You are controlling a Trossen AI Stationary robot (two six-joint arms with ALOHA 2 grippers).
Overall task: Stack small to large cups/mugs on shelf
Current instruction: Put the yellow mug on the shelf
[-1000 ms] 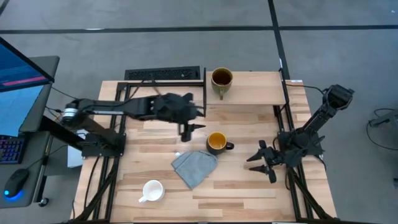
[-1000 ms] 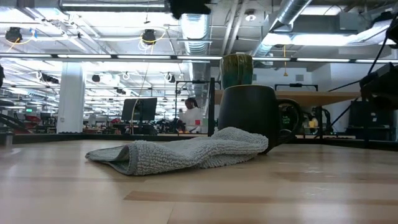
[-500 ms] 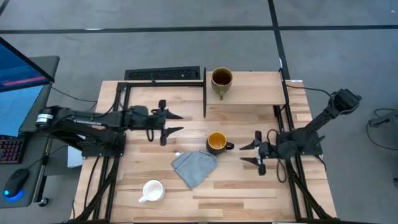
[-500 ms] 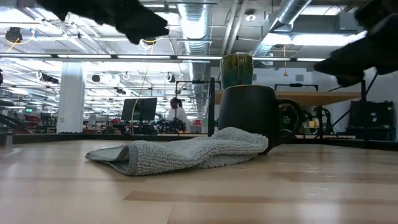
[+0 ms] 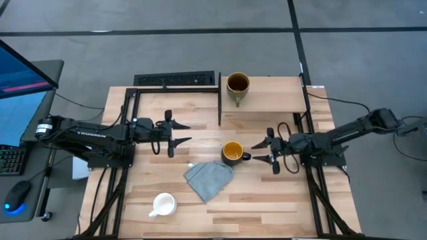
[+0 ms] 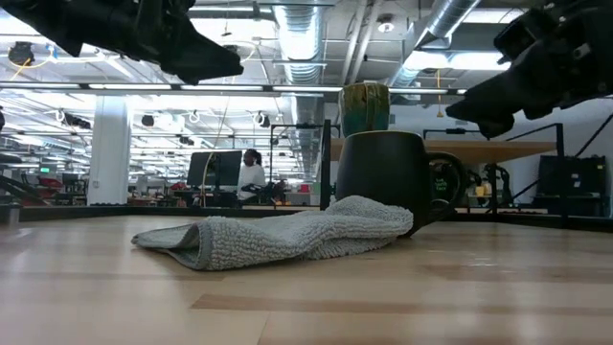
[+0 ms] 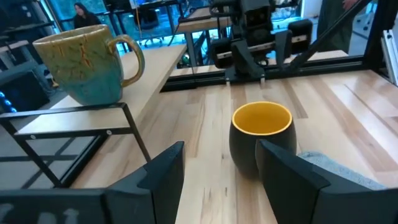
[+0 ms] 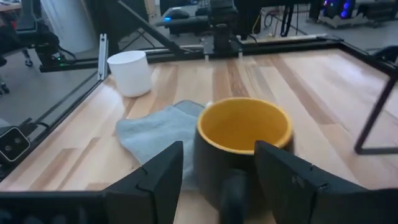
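— where do the mugs sit?
— olive-tan glazed mug [image 5: 237, 85] already up on the light-wood raised shelf [image 5: 280, 95], likely as the large base. dark mug with yellow-orange inside [image 5: 232, 153] on the planked tabletop [image 5: 253, 197], touching the grey-blue cloth [image 5: 208, 179]; small white mug [image 5: 163, 204] well apart, near the front.
— and the grippers?
— right gripper [image 5: 268, 152] spread wide, empty, just beside the dark mug's handle, seemingly lined up to grasp. left gripper [image 5: 175, 133] spread too, empty, hovering near.

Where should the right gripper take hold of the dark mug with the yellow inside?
On the handle. The dark mug stands upright on the table with its handle pointing at the right gripper, whose open fingers already line up with it in the right wrist view. Come in level from that side; the grey cloth lies against the opposite side.
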